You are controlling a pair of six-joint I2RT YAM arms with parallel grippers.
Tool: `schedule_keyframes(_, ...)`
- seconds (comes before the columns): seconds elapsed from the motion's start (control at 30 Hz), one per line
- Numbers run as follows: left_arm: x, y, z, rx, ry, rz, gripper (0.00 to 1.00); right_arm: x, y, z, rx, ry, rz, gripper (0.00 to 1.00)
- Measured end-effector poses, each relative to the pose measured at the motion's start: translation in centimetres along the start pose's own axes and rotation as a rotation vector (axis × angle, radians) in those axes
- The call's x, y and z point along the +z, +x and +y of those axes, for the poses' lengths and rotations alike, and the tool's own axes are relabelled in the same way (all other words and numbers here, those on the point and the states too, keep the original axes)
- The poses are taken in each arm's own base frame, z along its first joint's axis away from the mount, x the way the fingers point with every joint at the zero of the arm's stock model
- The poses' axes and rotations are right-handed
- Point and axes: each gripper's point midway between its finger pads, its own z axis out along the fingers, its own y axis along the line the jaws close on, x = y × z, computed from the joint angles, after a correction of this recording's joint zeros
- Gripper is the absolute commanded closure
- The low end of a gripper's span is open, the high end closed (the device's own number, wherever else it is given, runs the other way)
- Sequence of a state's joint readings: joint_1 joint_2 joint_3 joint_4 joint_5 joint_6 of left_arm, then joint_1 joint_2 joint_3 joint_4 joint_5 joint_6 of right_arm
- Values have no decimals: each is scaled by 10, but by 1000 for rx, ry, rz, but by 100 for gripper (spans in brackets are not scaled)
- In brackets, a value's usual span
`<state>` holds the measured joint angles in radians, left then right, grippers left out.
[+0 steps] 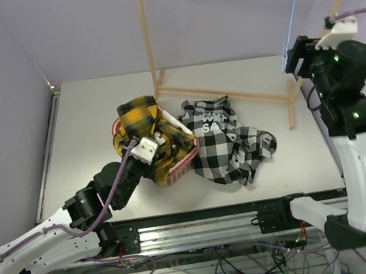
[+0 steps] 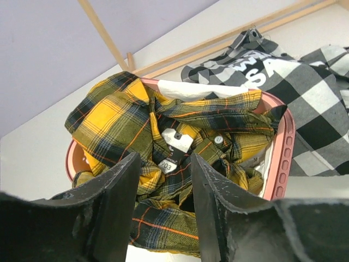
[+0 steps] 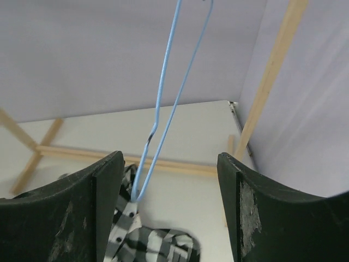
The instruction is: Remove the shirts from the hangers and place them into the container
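Left end effector (image 2: 163,164) low, fingers parted, right end effector (image 3: 169,164) high, fingers spread

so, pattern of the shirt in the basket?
It's a yellow-and-black plaid shirt, best in the left wrist view.

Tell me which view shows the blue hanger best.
Right wrist: the hanger shows mid-frame, bare and close. The top view shows only a faint wire by the rack; the left wrist shows none.
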<state>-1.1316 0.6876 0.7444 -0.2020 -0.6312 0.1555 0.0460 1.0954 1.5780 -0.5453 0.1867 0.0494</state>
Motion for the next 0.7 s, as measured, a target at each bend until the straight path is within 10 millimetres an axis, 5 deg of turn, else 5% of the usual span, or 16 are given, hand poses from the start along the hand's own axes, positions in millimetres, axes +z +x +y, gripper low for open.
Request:
schedule_keyframes(0.17, -1, -1, 4, -20, -23, -3, 34, -63, -9, 6, 78, -83, -24, 22)
schedule_keyframes(0.3, 2, 3, 4, -18, -36, 14, 35, -105, 2, 21, 141, -195, 7, 27)
schedule_keyframes(0.47, 6, 9, 0, -11, -36, 36, 36, -132, 61, 46, 216, -333, 168, 38)
schedule_keyframes(0.7, 5, 9, 1, -15, -42, 36, 38, -155, 154, 78, 330, -480, 448, 37)
